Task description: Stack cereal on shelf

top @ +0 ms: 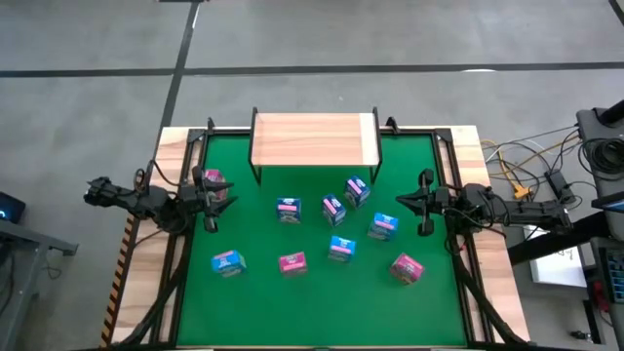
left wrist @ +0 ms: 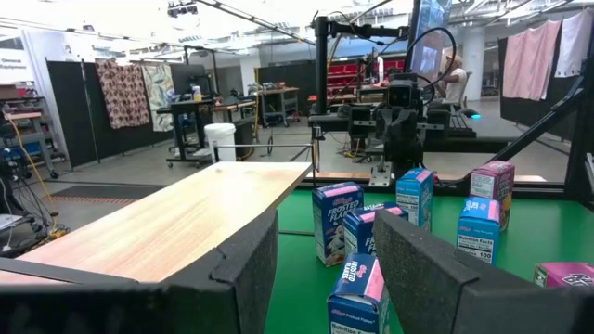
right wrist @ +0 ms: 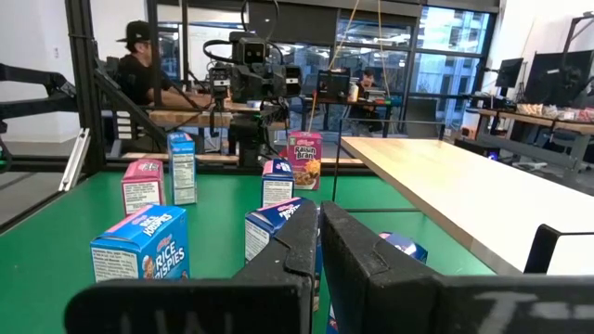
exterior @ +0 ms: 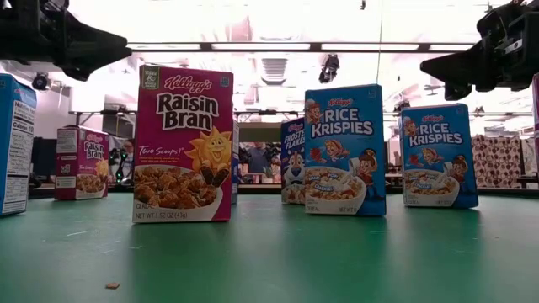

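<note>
The shelf (top: 314,139), a light-wood plank on thin black legs, stands at the far edge of the green mat (top: 263,292). Nine small cereal boxes stand scattered on the mat. They include a pink Raisin Bran (exterior: 183,143), blue Rice Krispies (exterior: 345,151) and blue Frosted Flakes (left wrist: 334,223). Another pink box (top: 213,181) stands near the mat's left edge. My left gripper (top: 216,199) (left wrist: 325,227) hovers open above the mat beside that box. My right gripper (top: 402,200) (right wrist: 320,218) hovers shut over the mat's right side, pointing left toward the boxes.
Black frame rails (top: 180,244) run along the mat's edges on the wooden table (top: 146,292). Cables (top: 526,161) lie off the table's right side. A person (right wrist: 139,65) sits in the room beyond the table. The shelf top (left wrist: 176,223) is bare.
</note>
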